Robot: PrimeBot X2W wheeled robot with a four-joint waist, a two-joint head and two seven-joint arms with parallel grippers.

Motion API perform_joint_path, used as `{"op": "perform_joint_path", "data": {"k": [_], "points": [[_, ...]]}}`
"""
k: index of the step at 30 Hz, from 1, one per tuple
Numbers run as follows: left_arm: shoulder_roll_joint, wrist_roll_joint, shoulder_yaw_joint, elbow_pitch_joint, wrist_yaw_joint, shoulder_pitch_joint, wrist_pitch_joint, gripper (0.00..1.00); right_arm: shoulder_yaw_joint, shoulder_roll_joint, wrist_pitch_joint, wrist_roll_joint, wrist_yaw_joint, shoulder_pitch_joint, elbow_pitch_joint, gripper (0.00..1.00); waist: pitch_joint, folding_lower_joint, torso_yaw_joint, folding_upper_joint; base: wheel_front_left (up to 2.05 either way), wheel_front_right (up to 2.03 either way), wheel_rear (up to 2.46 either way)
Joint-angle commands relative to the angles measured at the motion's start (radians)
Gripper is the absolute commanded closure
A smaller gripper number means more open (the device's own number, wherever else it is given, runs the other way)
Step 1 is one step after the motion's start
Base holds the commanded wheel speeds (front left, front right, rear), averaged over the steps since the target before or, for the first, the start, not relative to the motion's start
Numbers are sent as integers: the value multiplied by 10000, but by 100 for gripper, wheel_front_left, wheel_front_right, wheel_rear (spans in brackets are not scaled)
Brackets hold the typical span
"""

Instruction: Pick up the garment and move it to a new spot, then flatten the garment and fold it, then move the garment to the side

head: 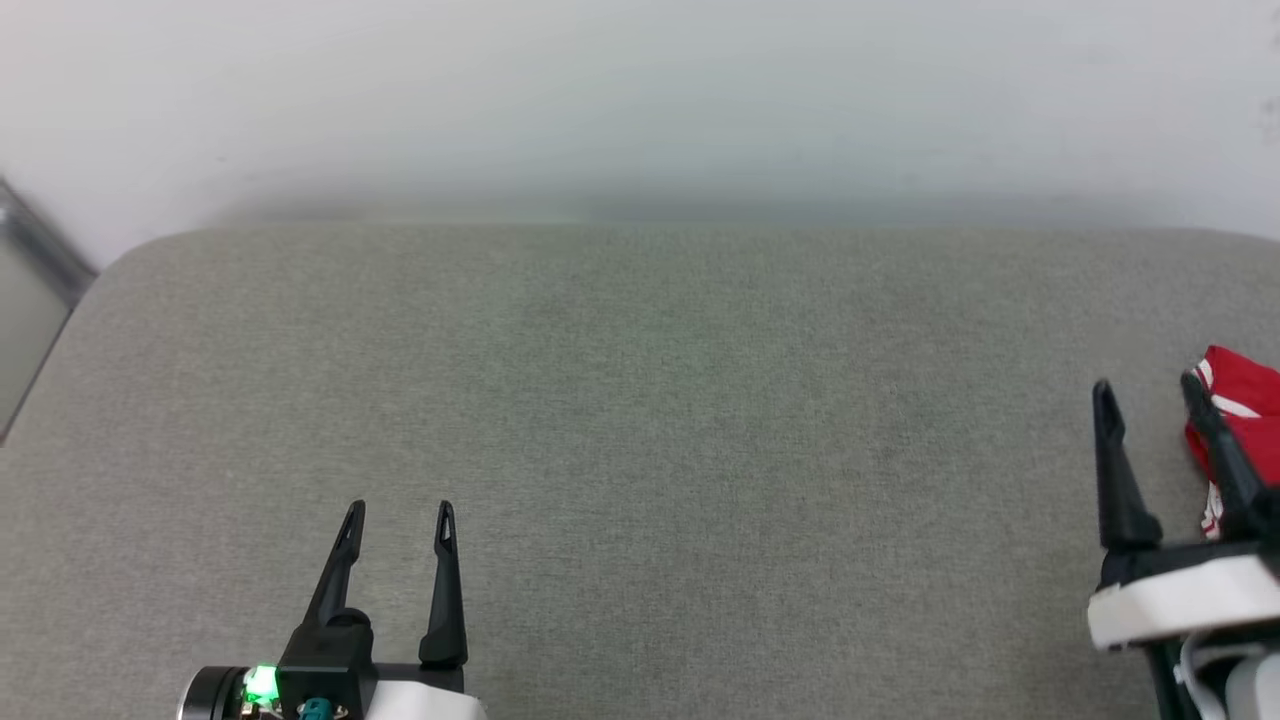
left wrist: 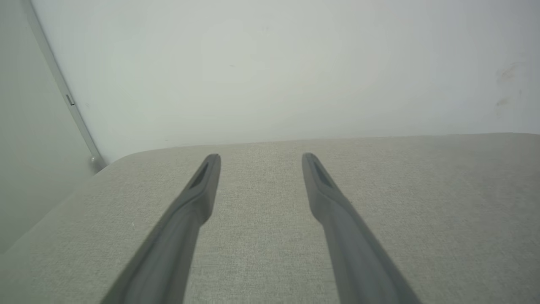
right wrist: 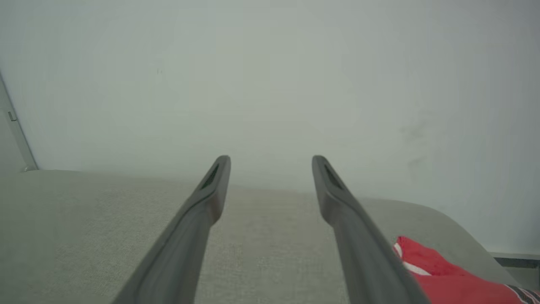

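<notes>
Finished with the folding, right gripper [head: 1147,386] and left gripper [head: 400,508] gape empty; next, both should draw back and close empty, leaving the garment [head: 1245,398] at the frame's right edge.

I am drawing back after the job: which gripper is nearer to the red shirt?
Right. The right gripper is open just beside the red shirt, which lies to its right. The left gripper is open far to the shirt's left, across the grey cushion.
</notes>
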Motion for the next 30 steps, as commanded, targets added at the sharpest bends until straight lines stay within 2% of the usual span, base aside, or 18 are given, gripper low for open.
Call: {"op": "perform_joint_path", "data": {"k": [1, 15, 26, 27, 30], "points": [[-2, -84, 50, 86, -57, 125, -23, 0, -36, 202, -89, 102, -7, 406, 46, 0, -210, 2, 154, 0, 0, 0, 0], [-59, -327, 254, 452, -360, 359, -23, 0, -368, 1012, -311, 75, -6, 2448, -440, 0, -619, 2, 372, 0, 0, 0, 0], [-102, -441, 417, 462, -622, 335, -23, 0, -284, 1165, -350, -201, -6, 2742, -531, 0, -654, 2, 292, 0, 0, 0, 0], [-92, -440, 371, 495, -623, 329, 0, 100, -275, 1128, -307, -124, -2, 2652, -457, 100, -655, 2, 292, 0, 0, 0, 0], [-98, -460, 348, 673, -624, 403, 6, 100, -261, 1147, -283, -81, -2, 2649, -262, 100, -655, 2, 291, 0, 0, 0, 0]]}}
